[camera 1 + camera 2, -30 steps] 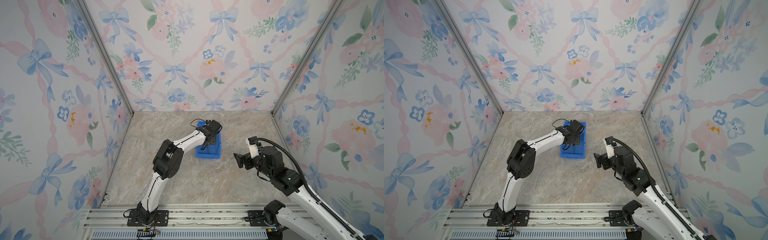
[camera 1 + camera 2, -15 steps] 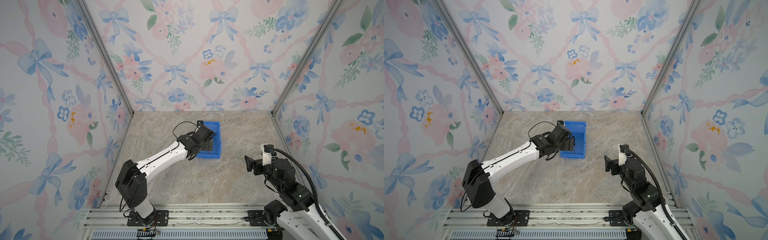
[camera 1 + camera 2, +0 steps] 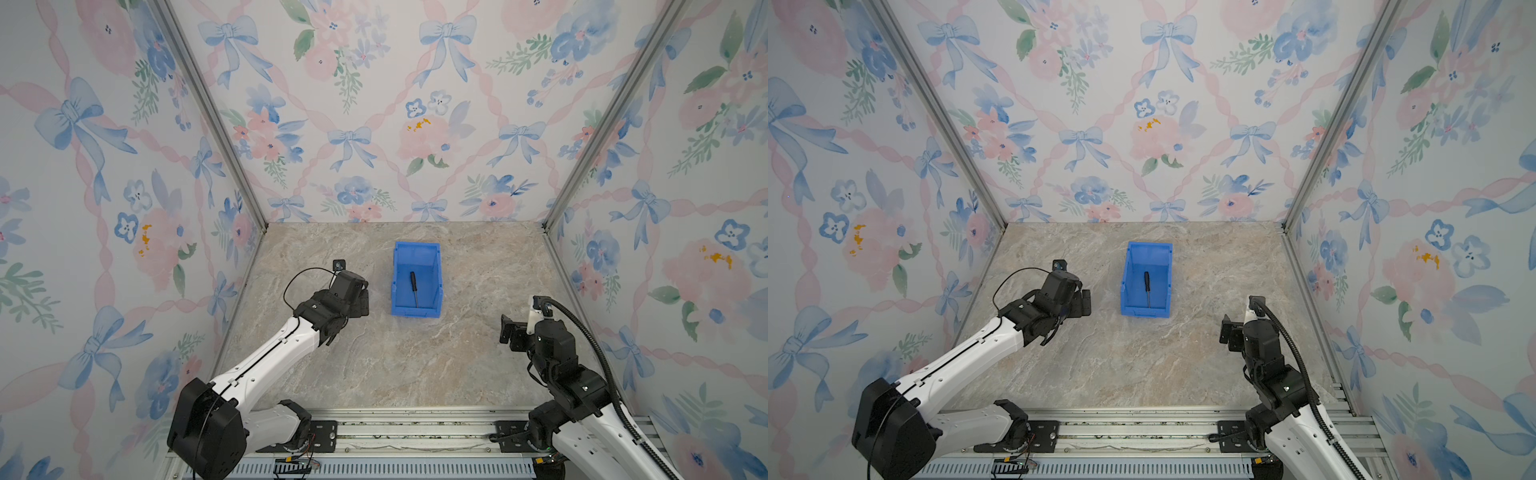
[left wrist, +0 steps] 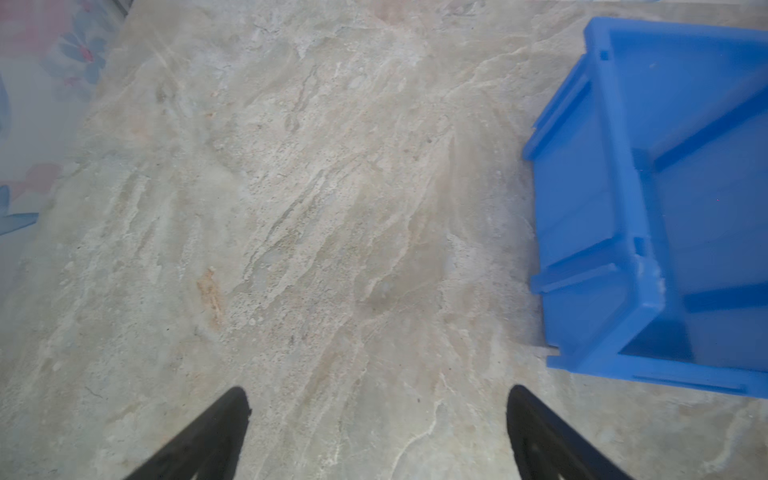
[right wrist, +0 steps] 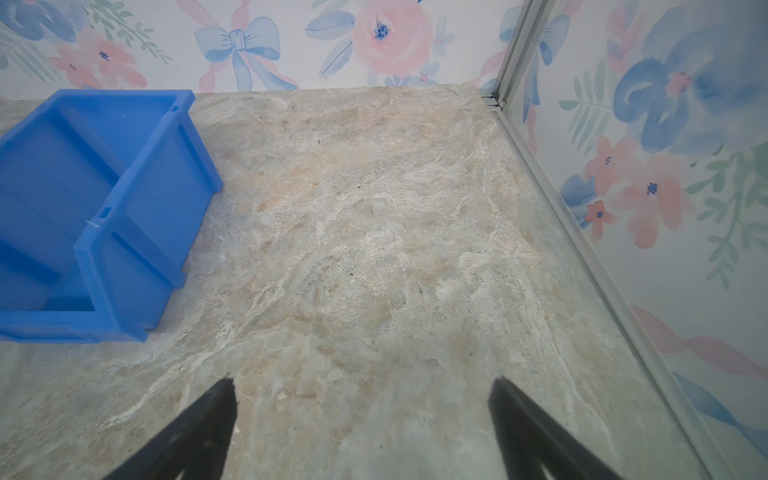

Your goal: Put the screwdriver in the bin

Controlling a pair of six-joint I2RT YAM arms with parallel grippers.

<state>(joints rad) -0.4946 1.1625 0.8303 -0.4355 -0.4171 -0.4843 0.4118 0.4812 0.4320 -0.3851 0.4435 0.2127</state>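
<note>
The screwdriver (image 3: 414, 289) is slim, with a short black handle and a thin silver shaft. It lies flat on the floor of the blue bin (image 3: 416, 247), handle toward the bin's back wall and tip toward its low front lip. The left gripper (image 4: 376, 399) is just left of the bin, its jaws spread wide with nothing between them. The right gripper (image 5: 363, 386) is well to the bin's right and nearer the front, its jaws also wide and empty. The bin stands on a beige, marbled stone-look table (image 3: 395, 365). The walls (image 3: 374, 104) around it are papered with blue bows, pink ribbons and flowers.
</note>
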